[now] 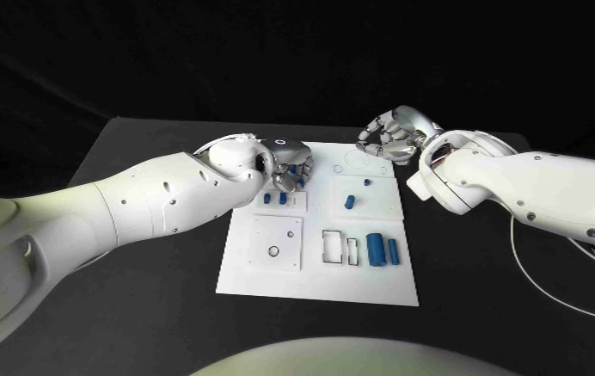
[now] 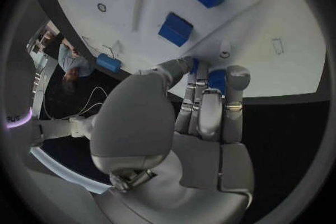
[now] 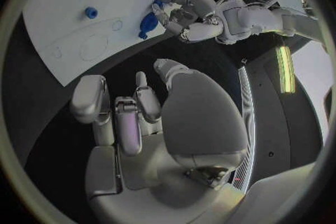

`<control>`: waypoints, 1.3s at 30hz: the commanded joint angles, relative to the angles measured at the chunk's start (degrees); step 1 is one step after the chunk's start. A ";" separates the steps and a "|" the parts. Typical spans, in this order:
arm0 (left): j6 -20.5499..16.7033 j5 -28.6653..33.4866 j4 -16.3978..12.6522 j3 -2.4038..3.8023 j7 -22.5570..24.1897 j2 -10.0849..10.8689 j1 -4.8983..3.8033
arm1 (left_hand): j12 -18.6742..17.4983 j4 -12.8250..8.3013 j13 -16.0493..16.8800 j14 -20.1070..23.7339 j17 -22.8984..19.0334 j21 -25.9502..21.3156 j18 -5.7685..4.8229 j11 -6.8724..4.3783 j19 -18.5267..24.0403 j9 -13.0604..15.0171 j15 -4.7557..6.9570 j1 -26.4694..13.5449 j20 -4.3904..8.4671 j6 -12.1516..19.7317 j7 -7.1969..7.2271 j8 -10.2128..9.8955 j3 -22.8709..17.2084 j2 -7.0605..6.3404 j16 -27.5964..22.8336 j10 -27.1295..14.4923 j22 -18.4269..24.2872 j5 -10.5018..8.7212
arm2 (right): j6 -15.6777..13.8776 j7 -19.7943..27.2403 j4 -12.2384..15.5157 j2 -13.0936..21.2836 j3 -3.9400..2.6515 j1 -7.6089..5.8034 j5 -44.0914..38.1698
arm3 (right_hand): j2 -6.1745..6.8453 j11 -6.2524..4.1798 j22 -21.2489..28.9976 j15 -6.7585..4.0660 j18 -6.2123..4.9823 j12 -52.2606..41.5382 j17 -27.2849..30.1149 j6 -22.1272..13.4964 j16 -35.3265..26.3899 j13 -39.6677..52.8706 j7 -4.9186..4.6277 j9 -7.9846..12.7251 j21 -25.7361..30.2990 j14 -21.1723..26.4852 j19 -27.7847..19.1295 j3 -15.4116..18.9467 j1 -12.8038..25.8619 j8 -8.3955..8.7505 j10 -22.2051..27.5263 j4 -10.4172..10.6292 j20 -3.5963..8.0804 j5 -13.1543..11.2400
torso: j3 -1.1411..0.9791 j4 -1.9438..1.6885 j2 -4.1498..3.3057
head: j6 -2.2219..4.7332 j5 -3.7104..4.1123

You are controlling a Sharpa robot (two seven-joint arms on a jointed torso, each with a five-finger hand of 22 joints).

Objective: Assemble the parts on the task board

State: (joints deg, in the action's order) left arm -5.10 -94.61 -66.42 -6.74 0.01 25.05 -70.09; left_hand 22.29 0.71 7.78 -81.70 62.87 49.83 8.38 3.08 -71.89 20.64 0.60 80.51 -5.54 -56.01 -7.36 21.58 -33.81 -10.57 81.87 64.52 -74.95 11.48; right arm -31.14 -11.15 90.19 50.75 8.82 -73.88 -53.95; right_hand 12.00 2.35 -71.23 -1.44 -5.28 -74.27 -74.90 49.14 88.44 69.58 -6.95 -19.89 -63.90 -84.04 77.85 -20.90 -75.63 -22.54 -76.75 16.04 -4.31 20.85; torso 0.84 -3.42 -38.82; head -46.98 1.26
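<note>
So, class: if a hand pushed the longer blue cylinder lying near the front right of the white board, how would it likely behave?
The longer blue cylinder lies on its side on the flat task board, so a sideways push would probably roll it. It looks solid and rigid, so it likely would not bend. Its smooth rounded surface may slip in a loose grip.

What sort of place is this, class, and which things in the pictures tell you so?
Probably a robotics lab or test bench: a black table against a dark backdrop, a white task board with small blue parts on it, and two robot arms working over it.
</note>
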 commanded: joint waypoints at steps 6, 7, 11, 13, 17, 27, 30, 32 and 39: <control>-3.03 4.19 -2.17 1.93 0.06 2.32 0.11 | -0.85 -0.43 -0.04 0.16 -0.38 -0.09 -0.66 0.48 0.06 0.14 -0.21 -0.70 -0.11 0.24 -0.21 -0.58 -0.08 0.15 -0.34 0.23 -4.58 -0.18 | 0.48 0.06 -0.08 0.04 0.00 0.12 -0.67 | 0.23 -0.12 0.02 -0.26 -0.86 0.31 -10.39 0.35 -0.24 0.02 -0.02 -0.07 0.20 -4.82 -0.28 -0.38 0.01 0.36 0.01 0.03 -0.12 0.33 | 0.05 -0.15 0.10 | 0.25 0.15; -3.08 5.00 -2.60 2.27 0.00 2.79 0.11 | -0.91 -0.43 -0.04 0.14 -0.33 -0.08 -0.66 0.48 0.07 0.16 -0.22 -0.79 -0.12 0.25 -0.21 -0.61 -0.06 0.12 -0.32 0.26 -4.59 -0.17 | 0.47 0.06 -0.12 0.05 0.00 0.13 -0.67 | 0.23 -0.12 0.02 -0.26 -0.86 0.31 -10.39 0.35 -0.24 0.02 -0.02 -0.07 0.20 -4.82 -0.28 -0.38 0.01 0.36 0.01 0.03 -0.12 0.33 | 0.05 -0.19 0.12 | 0.29 0.13; -3.16 7.09 -4.42 3.34 -0.30 4.63 0.08 | -1.03 -0.46 -0.03 0.12 -0.29 -0.10 -0.65 0.48 0.10 0.19 -0.23 -1.00 -0.14 0.23 -0.21 -0.68 -0.01 0.03 -0.30 0.37 -4.60 -0.10 | 0.47 0.08 -0.26 0.08 0.00 0.19 -0.67 | 0.27 -0.13 0.08 -0.27 -0.88 0.35 -10.34 0.34 -0.26 -0.03 -0.02 -0.08 0.29 -4.81 -0.32 -0.43 -0.03 0.38 0.03 -0.01 -0.12 0.33 | 0.05 -0.28 0.13 | 0.35 0.02; -2.96 8.10 -5.43 3.78 -0.57 5.66 0.04 | -1.07 -0.48 -0.03 0.09 -0.21 -0.07 -0.66 0.47 0.09 0.22 -0.23 -1.07 -0.14 0.21 -0.20 -0.70 0.02 -0.01 -0.27 0.42 -4.62 -0.07 | 0.49 0.09 -0.34 0.07 0.00 0.23 -0.67 | 0.27 -0.13 0.08 -0.27 -0.88 0.35 -10.34 0.34 -0.26 -0.03 -0.02 -0.08 0.29 -4.81 -0.32 -0.43 -0.03 0.38 0.03 -0.01 -0.12 0.33 | 0.07 -0.30 0.15 | 0.38 -0.01; -1.64 9.85 -6.64 4.21 -1.31 7.29 0.00 | -1.26 -0.49 -0.02 0.13 -0.37 -0.19 -0.63 0.48 0.18 0.27 -0.24 -1.39 -0.16 0.19 -0.18 -0.80 0.12 -0.13 -0.30 0.54 -4.60 0.04 | 0.53 0.10 -0.42 0.07 0.00 0.31 -0.67 | 0.27 -0.13 0.08 -0.27 -0.88 0.35 -10.34 0.34 -0.26 -0.03 -0.02 -0.08 0.29 -4.81 -0.32 -0.43 -0.03 0.38 0.03 -0.01 -0.12 0.33 | 0.09 -0.30 0.17 | 0.38 -0.06; 3.76 11.71 -6.15 4.38 -2.74 9.20 -0.02 | -2.23 -0.62 0.03 0.46 -0.95 -0.97 -0.52 0.64 0.76 0.50 -0.39 -2.37 -0.30 0.50 -0.27 -1.39 0.54 -0.41 -0.44 0.64 -4.45 1.39 | 0.62 0.10 -0.60 -0.09 0.00 0.57 -0.62 | 0.27 -0.13 0.08 -0.27 -0.88 0.35 -10.34 0.34 -0.26 -0.03 -0.02 -0.08 0.29 -4.81 -0.32 -0.43 -0.03 0.38 0.03 -0.01 -0.12 0.33 | 0.05 -0.21 0.07 | 0.15 -0.32; 4.66 11.51 -5.72 4.36 -2.84 9.03 -0.01 | -2.27 -0.60 0.04 0.50 -1.03 -1.01 -0.52 0.65 0.79 0.52 -0.40 -2.45 -0.31 0.51 -0.27 -1.42 0.59 -0.41 -0.46 0.65 -4.44 1.45 | 0.60 0.11 -0.60 -0.14 0.00 0.61 -0.61 | 0.27 -0.13 0.08 -0.27 -0.88 0.35 -10.34 0.34 -0.26 -0.03 -0.02 -0.08 0.29 -4.81 -0.32 -0.43 -0.03 0.38 0.03 -0.01 -0.12 0.33 | 0.04 -0.14 0.03 | 0.15 -0.51; 5.14 11.07 -5.42 4.33 -2.92 8.82 -0.01 | -2.33 -0.58 0.04 0.56 -1.18 -1.19 -0.49 0.66 0.89 0.54 -0.42 -2.52 -0.32 0.53 -0.27 -1.45 0.64 -0.42 -0.50 0.65 -4.39 1.49 | 0.60 0.10 -0.61 -0.17 0.00 0.62 -0.61 | 0.27 -0.13 0.08 -0.27 -0.88 0.35 -10.34 0.34 -0.26 -0.03 -0.02 -0.08 0.29 -4.81 -0.32 -0.43 -0.03 0.38 0.03 -0.01 -0.12 0.33 | 0.04 -0.09 0.03 | 0.14 -0.53; 5.88 9.87 -4.47 4.19 -2.97 8.16 0.03 | -2.46 -0.67 0.08 0.67 -1.33 -1.44 -0.45 0.66 1.06 0.58 -0.44 -2.62 -0.35 0.63 -0.27 -1.57 0.82 -0.57 -0.55 0.70 -4.33 1.46 | 0.55 0.02 -0.61 -0.16 0.00 0.64 -0.61 | 0.34 -0.13 0.09 -0.29 -0.88 0.48 -10.30 0.34 -0.29 -0.20 -0.03 -0.11 0.34 -4.81 -0.31 -0.59 -0.03 0.44 0.08 -0.03 -0.10 0.32 | 0.01 -0.12 -0.03 | 0.00 -0.53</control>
State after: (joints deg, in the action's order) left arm -1.29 -84.27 -70.98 -2.56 -2.67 33.36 -70.03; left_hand 20.14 0.00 7.80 -81.28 61.50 48.53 8.38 3.49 -71.25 21.26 0.18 78.54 -5.73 -55.80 -7.56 20.18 -33.28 -11.17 81.64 64.93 -74.93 12.65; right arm -31.08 -11.16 89.55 50.61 8.82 -73.28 -53.97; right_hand 12.00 2.35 -71.23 -1.44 -5.27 -73.98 -74.90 49.14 88.44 69.42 -6.95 -19.95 -63.90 -84.04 77.85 -21.29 -75.64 -22.27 -76.75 15.96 -4.31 20.85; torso 0.86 -3.52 -38.79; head -46.92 0.72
